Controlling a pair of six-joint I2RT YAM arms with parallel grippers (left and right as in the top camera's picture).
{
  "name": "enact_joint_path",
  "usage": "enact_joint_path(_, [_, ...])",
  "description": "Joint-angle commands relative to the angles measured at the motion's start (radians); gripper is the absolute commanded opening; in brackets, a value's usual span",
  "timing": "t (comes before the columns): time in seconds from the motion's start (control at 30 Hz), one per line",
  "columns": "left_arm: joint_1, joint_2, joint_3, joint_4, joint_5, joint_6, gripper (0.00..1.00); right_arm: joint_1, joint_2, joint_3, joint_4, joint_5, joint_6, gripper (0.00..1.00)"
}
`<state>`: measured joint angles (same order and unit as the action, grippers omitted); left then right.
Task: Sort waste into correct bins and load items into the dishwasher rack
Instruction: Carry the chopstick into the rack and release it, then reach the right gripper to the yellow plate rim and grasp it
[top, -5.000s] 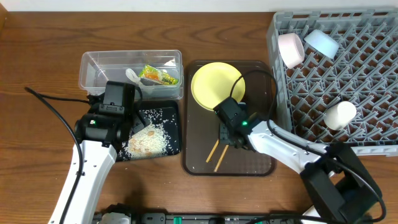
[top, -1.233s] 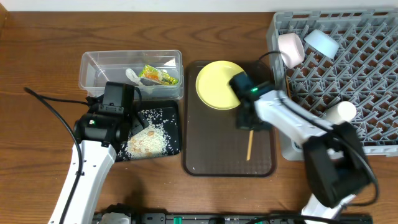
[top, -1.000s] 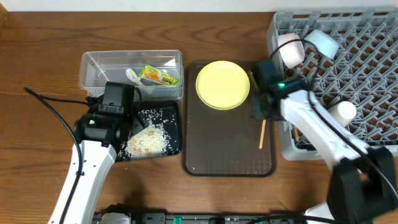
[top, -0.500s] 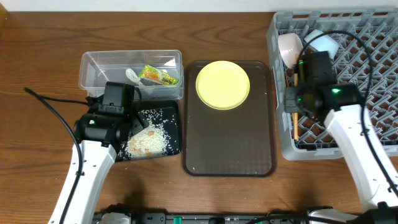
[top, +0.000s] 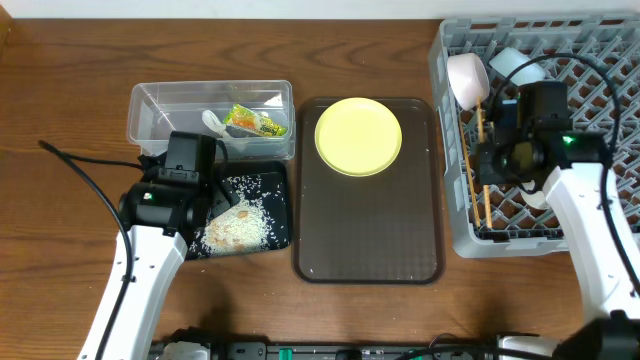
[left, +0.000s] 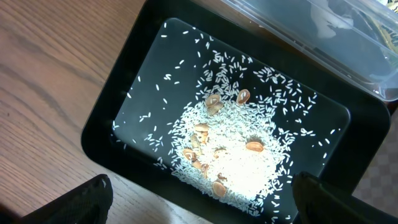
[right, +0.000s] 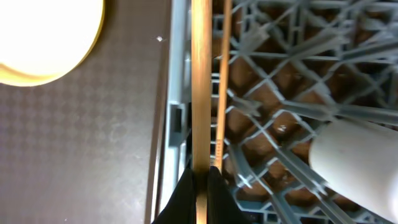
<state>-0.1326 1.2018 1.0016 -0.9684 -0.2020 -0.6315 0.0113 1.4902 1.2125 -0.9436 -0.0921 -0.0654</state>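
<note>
The light is bright and even with only soft shadows on the table (top: 70, 60), but up close the yellow plate (right: 43, 37) glows nearly white and the chopsticks (right: 201, 87) look blurry.

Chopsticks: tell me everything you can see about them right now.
The chopsticks are two slim, light-brown sticks, wooden by the look. They run side by side, nearly parallel, just inside the wall of the grey rack that faces the brown tray, over the lattice bottom. The right end effector is pinched on one stick near its middle. The second looks thinner in the wrist view, so it probably sits lower; I cannot tell whether it is gripped too.
</note>
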Motion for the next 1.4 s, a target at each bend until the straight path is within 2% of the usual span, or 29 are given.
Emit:
enact_joint_path(0.0, [0.005,0.002,0.017,-0.003,-0.019,0.002,0.94,0.013,0.046,0.005,0.003,-0.039,-0.036,0.12])
enact_joint_path(0.13, [0.005,0.002,0.017,-0.003,-0.019,0.002,0.94,0.010,0.060,0.005,0.053,-0.036,-0.036,0.29])
enact_joint_path(0.37, [0.005,0.002,0.017,-0.003,-0.019,0.002,0.94,0.032,0.053,0.091,0.149,-0.072,0.049,0.30])
enact_joint_path(0.6, [0.005,0.002,0.017,-0.003,-0.019,0.002,0.94,0.173,0.077,0.100,0.308,-0.081,0.145,0.31])
enact_joint_path(0.8, [0.005,0.002,0.017,-0.003,-0.019,0.002,0.94,0.300,0.204,0.100,0.362,0.154,0.290,0.35])
enact_joint_path(0.9, [0.005,0.002,0.017,-0.003,-0.019,0.002,0.94,0.339,0.294,0.100,0.378,0.257,0.399,0.35])
enact_joint_path(1.23, [0.005,0.002,0.017,-0.003,-0.019,0.002,0.94,0.377,0.524,0.100,0.424,0.215,0.553,0.33])
enact_joint_path(1.37, [0.005,0.002,0.017,-0.004,-0.019,0.002,0.94,0.376,0.552,0.100,0.423,0.214,0.585,0.18])
